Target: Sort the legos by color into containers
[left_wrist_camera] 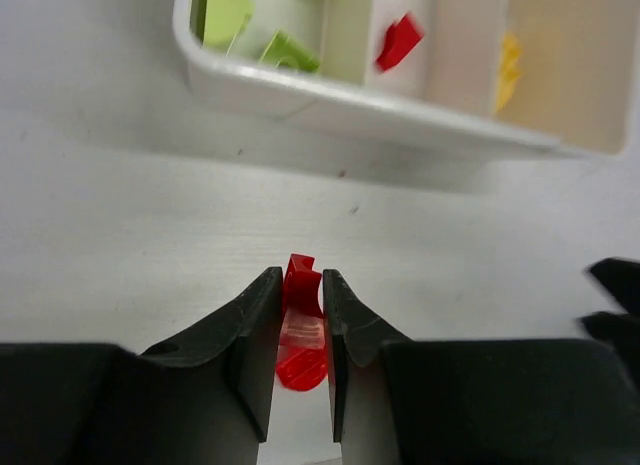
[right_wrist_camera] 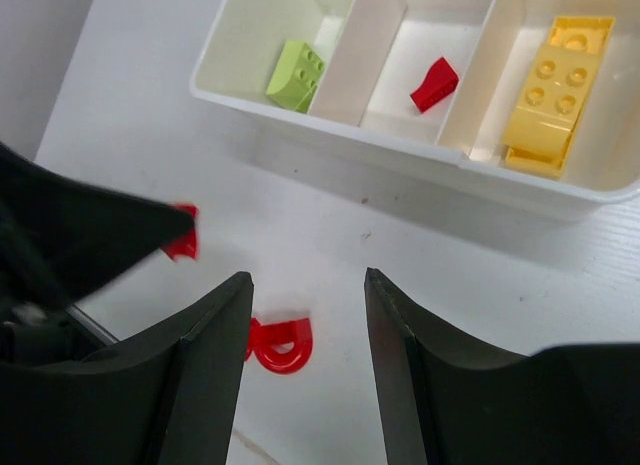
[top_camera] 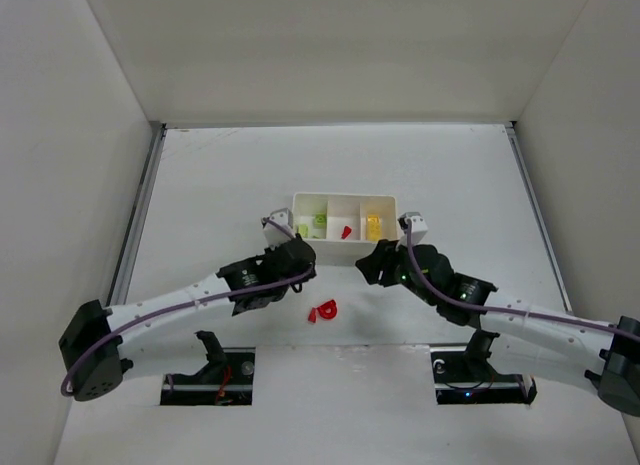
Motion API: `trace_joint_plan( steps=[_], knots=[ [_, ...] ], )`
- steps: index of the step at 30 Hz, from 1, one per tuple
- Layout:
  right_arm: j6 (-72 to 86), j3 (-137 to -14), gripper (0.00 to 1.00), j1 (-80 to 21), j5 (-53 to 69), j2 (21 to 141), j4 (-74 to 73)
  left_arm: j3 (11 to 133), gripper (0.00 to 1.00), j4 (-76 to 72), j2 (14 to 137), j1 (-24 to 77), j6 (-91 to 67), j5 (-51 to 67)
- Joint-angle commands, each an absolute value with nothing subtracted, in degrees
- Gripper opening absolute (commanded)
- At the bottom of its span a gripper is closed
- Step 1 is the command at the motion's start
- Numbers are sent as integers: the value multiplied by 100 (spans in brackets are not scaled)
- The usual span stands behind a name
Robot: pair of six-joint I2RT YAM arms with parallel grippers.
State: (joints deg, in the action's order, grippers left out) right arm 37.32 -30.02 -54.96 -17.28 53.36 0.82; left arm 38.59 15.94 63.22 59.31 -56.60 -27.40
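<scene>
Left claw point(left_wrist_camera: 301, 297) is pinching a red brick point(left_wrist_camera: 298, 275); right claw point(right_wrist_camera: 307, 280) is hanging spread; red ring point(right_wrist_camera: 280, 345) is lying outside tray point(right_wrist_camera: 350, 132)

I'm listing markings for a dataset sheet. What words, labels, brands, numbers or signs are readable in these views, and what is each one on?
No readable text in any view.
White tray: plain walls, no label or number.
Yellow brick: studs show, but any embossed mark on them is too small to read.
Table: bare white, no sign or print.
</scene>
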Motion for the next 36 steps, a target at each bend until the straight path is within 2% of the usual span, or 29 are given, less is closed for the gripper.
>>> trace_joint_plan(
  steps=[1, 6, 11, 17, 23, 29, 36],
  knots=[
    [3735, -2874, 55, -5418, -1670, 5186, 114, 4525, 19, 2180, 6082, 5814, -5802, -3568],
    [3797, -2725, 55, -5339, -1626, 5054, 18, 5254, 19, 1505, 6643, 5358, -4871, -3376],
    [3814, -2681, 55, -5348, -1617, 4984, -70, 6098, 19, 502, 7881, 4900, -4018, -2822],
    [3867, -2619, 55, -5453, -1617, 4843, -281, 7048, 22, 369, 9113, 4794, -3542, -2549],
    [3902, -2742, 57, -6006, -1687, 5185, -325, 7374, 28, 334, 9729, 4812, -3498, -2355],
    [4122, -2812, 58, -6384, -1714, 5712, -71, 7173, 41, 150, 9353, 4821, -3507, -2373],
    [4253, -3269, 60, -6798, -1767, 6977, 378, 5988, 43, 61, 7737, 4601, -3691, -2347]
  ],
)
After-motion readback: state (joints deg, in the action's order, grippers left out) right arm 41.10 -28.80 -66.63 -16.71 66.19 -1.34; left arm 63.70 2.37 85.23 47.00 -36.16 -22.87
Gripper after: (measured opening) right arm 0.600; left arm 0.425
